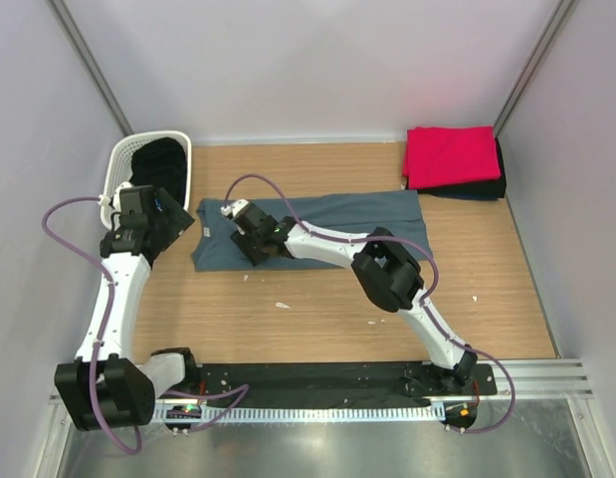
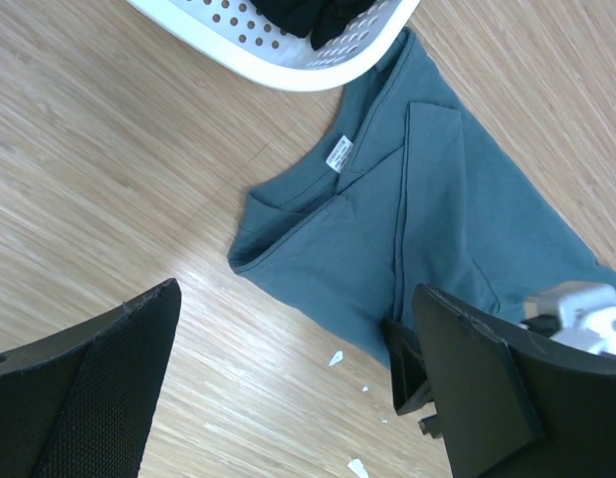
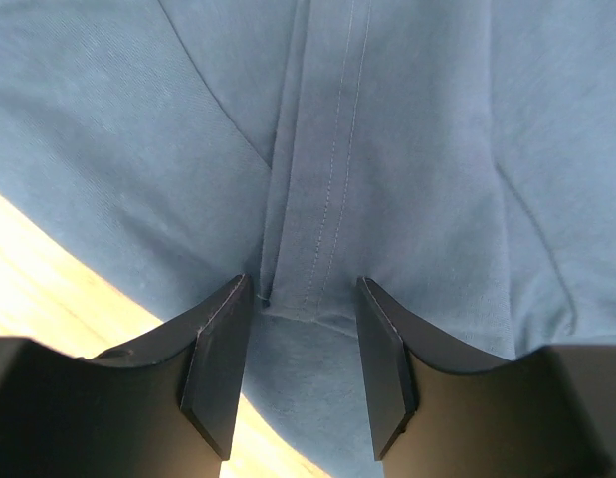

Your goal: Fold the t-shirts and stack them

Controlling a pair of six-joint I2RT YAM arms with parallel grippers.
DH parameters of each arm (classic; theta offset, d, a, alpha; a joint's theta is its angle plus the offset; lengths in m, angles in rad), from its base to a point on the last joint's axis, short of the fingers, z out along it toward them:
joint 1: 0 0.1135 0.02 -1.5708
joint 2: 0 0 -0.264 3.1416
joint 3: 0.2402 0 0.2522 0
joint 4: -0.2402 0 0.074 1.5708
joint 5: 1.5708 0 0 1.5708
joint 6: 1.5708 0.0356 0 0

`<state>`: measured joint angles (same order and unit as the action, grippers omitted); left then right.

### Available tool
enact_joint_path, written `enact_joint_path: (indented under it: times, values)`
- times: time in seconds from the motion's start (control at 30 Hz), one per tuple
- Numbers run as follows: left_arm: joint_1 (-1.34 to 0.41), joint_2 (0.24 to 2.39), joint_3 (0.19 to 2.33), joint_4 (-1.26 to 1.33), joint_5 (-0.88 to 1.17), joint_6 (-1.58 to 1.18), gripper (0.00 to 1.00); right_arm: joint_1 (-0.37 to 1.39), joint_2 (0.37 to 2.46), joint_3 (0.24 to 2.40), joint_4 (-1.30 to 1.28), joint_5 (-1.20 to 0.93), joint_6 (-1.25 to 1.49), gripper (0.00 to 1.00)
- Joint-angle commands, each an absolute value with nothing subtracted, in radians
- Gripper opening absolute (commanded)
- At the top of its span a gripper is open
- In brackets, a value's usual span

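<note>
Blue shirt (image 1: 357,214): folded strip at centre. Right gripper (image 3: 303,368): half open on its 9 o'clock end, astride a hem, nothing pinched. Left gripper (image 2: 288,393): wide open, empty, at 9 o'clock.

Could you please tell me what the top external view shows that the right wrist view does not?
Only top external: the white basket and the red t-shirt stacked on a dark t-shirt. Only right wrist: the stitched hem lying between the open fingers. Both: the blue-grey t-shirt and the right tool over it.
</note>
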<state>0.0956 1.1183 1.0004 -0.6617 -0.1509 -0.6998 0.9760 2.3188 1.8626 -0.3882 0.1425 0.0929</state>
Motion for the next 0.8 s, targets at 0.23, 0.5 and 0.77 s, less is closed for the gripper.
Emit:
enact_joint_path:
  times: [0.23, 0.5, 0.77]
  values:
    - [0.112, 1.091, 0.992, -0.618, -0.132, -0.707, 1.00, 0.983, 2.330, 1.908, -0.390, 0.164, 0.097, 0.36]
    - [0.117, 1.092, 0.977, -0.601, -0.109, -0.716, 1.00, 0.976, 2.295, 1.928, -0.379, 0.207, 0.060, 0.18]
    - [0.118, 1.086, 0.982, -0.600, -0.089, -0.707, 1.00, 0.888, 2.307, 2.008, -0.428, 0.137, 0.032, 0.10]
